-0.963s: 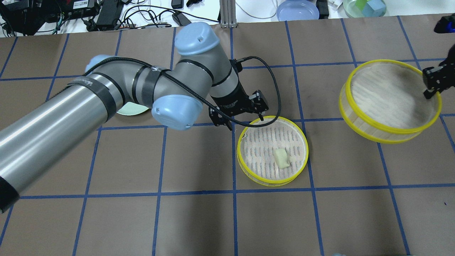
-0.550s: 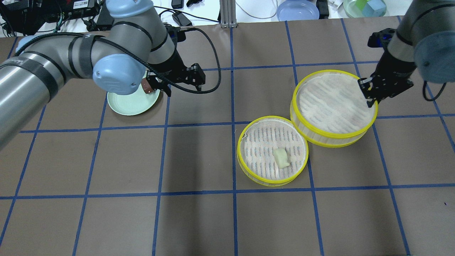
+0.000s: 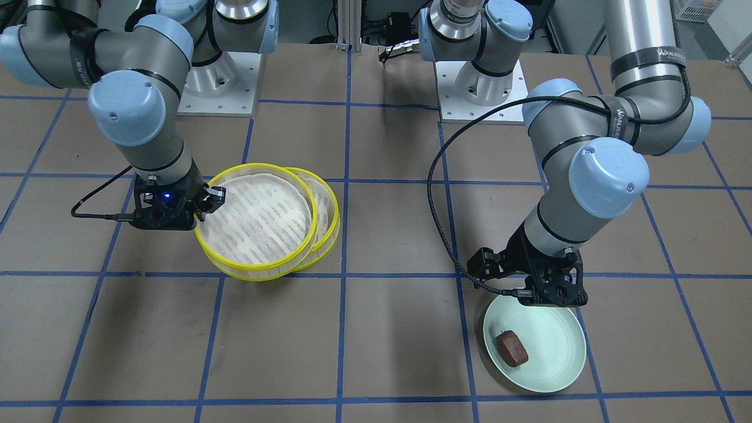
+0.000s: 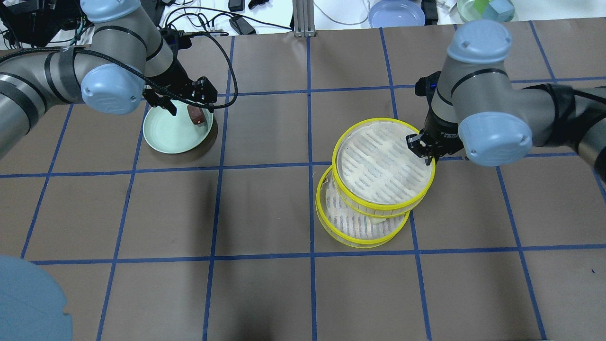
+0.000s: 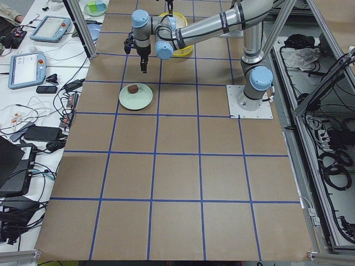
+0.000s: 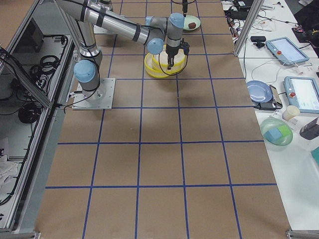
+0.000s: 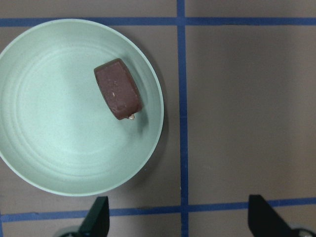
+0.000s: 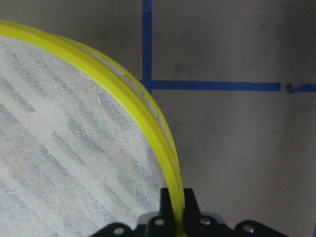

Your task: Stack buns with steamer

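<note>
On the plate [image 7: 49, 143], brown bun [image 7: 118, 89] lies beyond wide left jaws; right jaws pinch upper tier [image 4: 383, 163].

The bench [image 4: 265, 293] is brown, crossed by a blue tape grid. The upper steamer tier [image 4: 378, 161] and lower steamer tier [image 4: 352, 229] have bright yellow rims and white floors striped with grey slots. At ten o'clock in the overhead view, a pale green plate [image 4: 163, 137] carries a dark reddish-brown bun [image 7: 118, 89]. The left gripper [image 7: 180, 219] and right gripper [image 4: 426, 152] are black, on grey arms [image 3: 646, 35] with pale blue caps.
</note>
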